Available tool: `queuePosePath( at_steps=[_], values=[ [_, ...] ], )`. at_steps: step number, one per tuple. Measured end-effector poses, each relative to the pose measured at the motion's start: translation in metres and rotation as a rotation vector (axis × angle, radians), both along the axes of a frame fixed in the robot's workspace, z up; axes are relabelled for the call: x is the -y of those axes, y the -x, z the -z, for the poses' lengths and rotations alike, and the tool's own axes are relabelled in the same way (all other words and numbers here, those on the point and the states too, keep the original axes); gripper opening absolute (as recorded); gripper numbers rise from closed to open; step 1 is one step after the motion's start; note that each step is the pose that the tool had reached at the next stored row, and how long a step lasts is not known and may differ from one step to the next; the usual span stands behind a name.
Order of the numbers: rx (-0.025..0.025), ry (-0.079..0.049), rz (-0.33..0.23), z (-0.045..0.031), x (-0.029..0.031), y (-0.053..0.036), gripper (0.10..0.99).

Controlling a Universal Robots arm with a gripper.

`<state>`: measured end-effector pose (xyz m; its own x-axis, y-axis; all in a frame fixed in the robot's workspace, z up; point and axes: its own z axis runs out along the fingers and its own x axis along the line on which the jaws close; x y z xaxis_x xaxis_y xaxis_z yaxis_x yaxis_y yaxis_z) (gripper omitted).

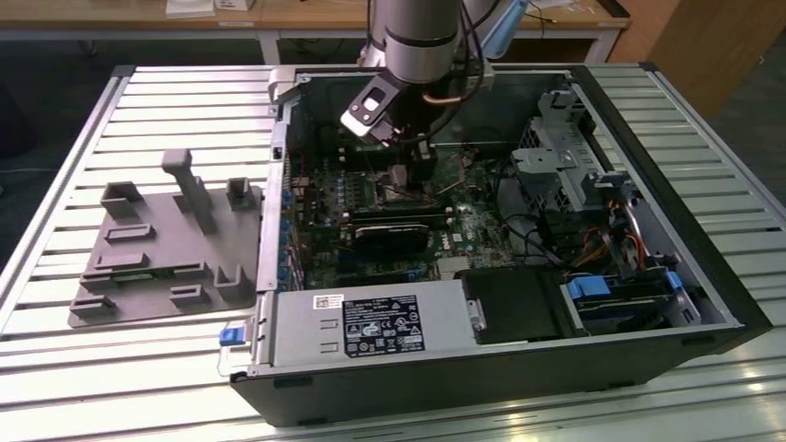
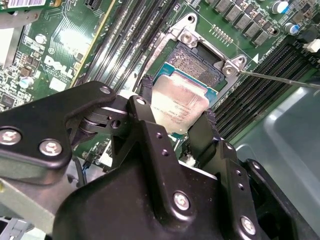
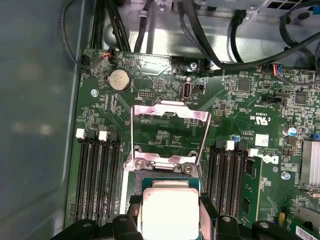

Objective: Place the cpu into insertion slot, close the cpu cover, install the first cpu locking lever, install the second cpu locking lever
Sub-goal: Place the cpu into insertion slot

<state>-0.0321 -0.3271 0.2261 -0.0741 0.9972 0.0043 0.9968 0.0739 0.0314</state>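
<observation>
My gripper (image 2: 177,101) is shut on the cpu (image 2: 184,98), a pale silver square clamped by two opposite edges between the black fingers (image 2: 209,124). The chip hangs tilted just above the insertion slot (image 2: 196,62), whose dark pin field with its silvery rim shows past the chip's far edge. In the first wrist view the cpu (image 3: 170,212) sits between the fingertips of the gripper (image 3: 170,205), and the cpu cover (image 3: 170,111) is swung open beyond the insertion slot (image 3: 150,178). A thin wire locking lever (image 2: 280,79) stands free beside the slot. In the exterior view the gripper (image 1: 411,152) reaches down into the open computer case.
Black memory slots (image 3: 97,175) flank the socket on both sides. Cables (image 3: 220,45) cross the case wall beyond the board. A black cooler (image 1: 393,230) and the power supply (image 1: 368,327) lie nearer the front. A grey fixture plate (image 1: 160,249) rests on the table at the exterior view's left.
</observation>
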Motion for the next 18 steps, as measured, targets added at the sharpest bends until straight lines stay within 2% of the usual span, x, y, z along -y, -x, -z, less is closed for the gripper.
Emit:
queuePosePath(
  at_steps=[18],
  values=[
    [0.0005, 0.001, 0.004, 0.0159, -0.001, 0.0036, 0.537]
  ],
)
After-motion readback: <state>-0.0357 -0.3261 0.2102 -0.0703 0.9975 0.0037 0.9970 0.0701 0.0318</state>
